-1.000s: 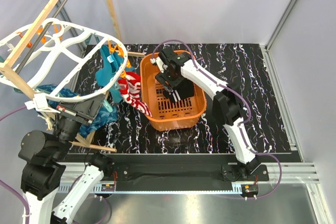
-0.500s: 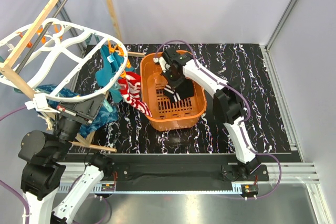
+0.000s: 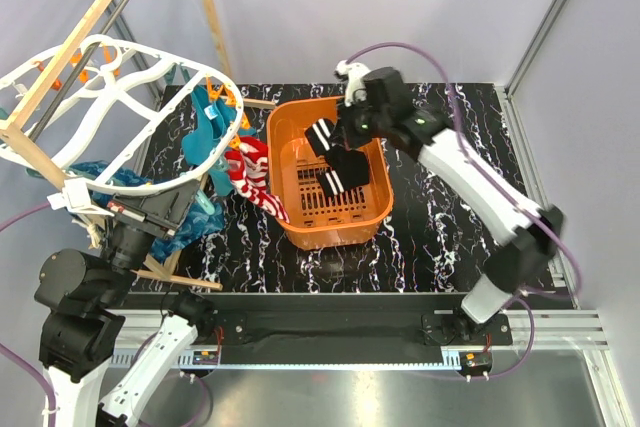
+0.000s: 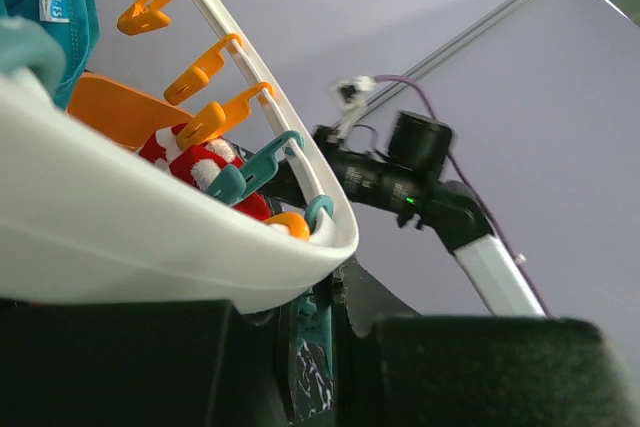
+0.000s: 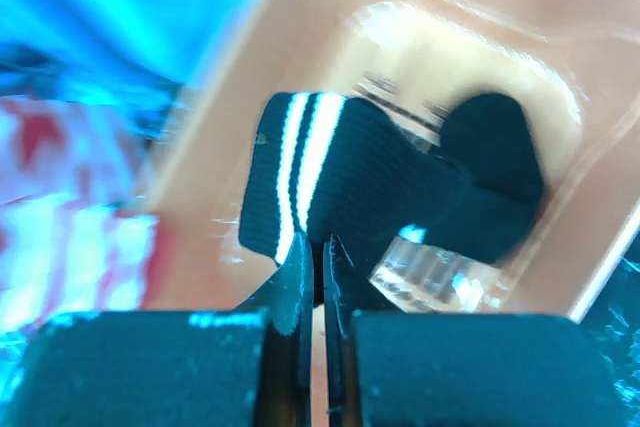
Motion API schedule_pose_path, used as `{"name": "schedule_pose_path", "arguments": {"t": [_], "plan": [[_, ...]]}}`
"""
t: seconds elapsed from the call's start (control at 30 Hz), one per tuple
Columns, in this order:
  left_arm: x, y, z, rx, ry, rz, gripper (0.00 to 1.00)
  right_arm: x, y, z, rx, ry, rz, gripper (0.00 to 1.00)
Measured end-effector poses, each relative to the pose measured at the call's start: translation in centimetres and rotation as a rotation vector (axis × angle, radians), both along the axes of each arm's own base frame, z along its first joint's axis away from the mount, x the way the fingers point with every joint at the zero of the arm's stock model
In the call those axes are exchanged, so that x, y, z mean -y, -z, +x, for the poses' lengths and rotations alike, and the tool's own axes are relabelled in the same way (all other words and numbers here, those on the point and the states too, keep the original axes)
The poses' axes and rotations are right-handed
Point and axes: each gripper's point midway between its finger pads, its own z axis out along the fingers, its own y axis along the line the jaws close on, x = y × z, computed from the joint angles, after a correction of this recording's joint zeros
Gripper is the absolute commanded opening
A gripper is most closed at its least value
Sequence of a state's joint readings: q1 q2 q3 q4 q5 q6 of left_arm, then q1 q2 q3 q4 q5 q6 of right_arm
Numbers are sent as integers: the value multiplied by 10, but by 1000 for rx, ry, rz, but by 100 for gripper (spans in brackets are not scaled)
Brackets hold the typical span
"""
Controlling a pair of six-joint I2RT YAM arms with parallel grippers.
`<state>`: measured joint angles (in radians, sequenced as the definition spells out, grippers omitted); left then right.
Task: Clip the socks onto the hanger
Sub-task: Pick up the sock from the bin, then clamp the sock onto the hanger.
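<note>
Right arm reaches far forward, gripper [image 5: 318, 247] pinched on a sock [image 5: 350, 182]; left arm held high, gripper [image 3: 176, 201] angled upward.

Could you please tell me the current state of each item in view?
right gripper, shut on the black sock
black sock, held up over the basket
basket, upright on the table
striped sock, hanging from the hanger
left gripper, at the hanger's rim, grip unclear
</note>
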<state>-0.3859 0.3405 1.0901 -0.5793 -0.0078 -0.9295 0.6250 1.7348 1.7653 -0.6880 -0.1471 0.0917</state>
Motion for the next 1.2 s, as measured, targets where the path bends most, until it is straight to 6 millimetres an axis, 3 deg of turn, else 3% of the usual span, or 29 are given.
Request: {"name": "schedule_pose_path", "arguments": {"t": [0.17, 0.27, 0.37, 0.57, 0.73, 0.83, 1.03, 1.2], "plan": [[0, -1, -1, -2, 3, -10, 0, 2, -75, -63, 47, -92, 293, 0], [1, -2, -1, -2, 7, -22, 0, -3, -94, -108, -9, -198, 469, 0], [2, -4, -2, -3, 13, -40, 0, -10, -97, -151, -130, -317, 624, 0], [3, -11, -4, 3, 30, -79, 0, -32, -73, -218, -376, -493, 711, 0], [5, -15, -5, 3, 42, -112, 0, -61, -99, -282, -405, -695, 780, 0], [5, -17, -6, 0, 47, -133, 0, -74, -118, -289, -372, -714, 890, 0], [6, -19, -6, -13, 55, -168, 0, -105, -126, -267, -357, -591, 1019, 0], [6, -20, -7, -19, 58, -183, 0, -114, -134, -251, -319, -488, 1085, 0]]}}
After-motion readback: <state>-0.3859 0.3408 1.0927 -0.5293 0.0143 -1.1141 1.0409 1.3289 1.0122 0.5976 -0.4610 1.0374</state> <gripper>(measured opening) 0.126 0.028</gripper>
